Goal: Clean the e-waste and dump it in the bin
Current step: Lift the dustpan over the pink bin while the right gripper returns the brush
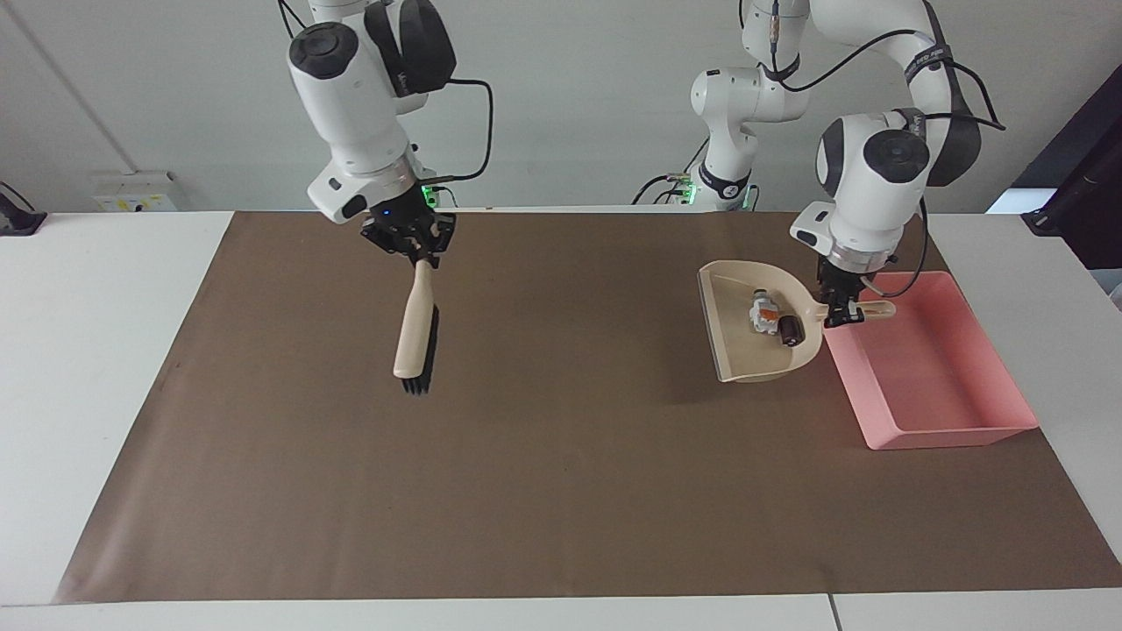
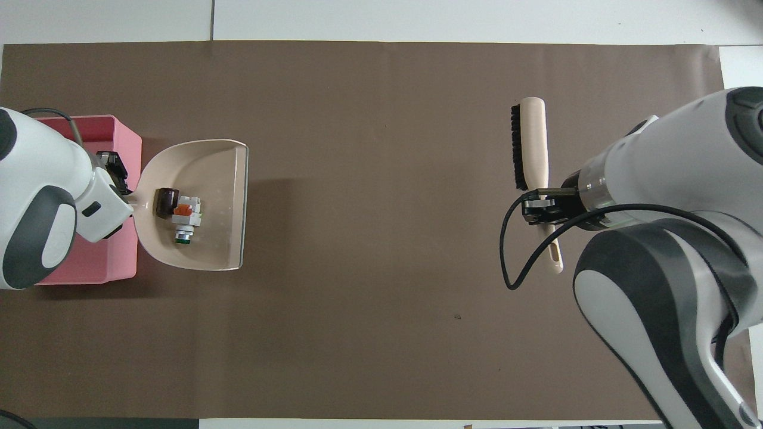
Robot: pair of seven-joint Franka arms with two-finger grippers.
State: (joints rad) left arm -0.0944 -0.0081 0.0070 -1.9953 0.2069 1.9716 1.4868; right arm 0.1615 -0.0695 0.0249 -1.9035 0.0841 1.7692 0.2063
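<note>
A brown mat covers most of a white table, with a plain pale wall at the robots' end. The bin, a shallow pink tray, sits on the mat at the left arm's end of the table; no contents are visible in it. The left gripper is clamped on the handle of a beige dustpan, which is held raised, with its handle end over the bin's edge and its scoop over the mat beside the bin. The e-waste lies in the dustpan near the handle: a white piece with orange and green marks touching a dark cylinder. The right gripper is over the mat toward the right arm's end, grasping the handle of a beige brush that is roughly level, bristle end pointing away from the robots, clear of the mat. In the overhead view the left arm hides much of the bin, and the right arm is cut off at the frame edge.
</note>
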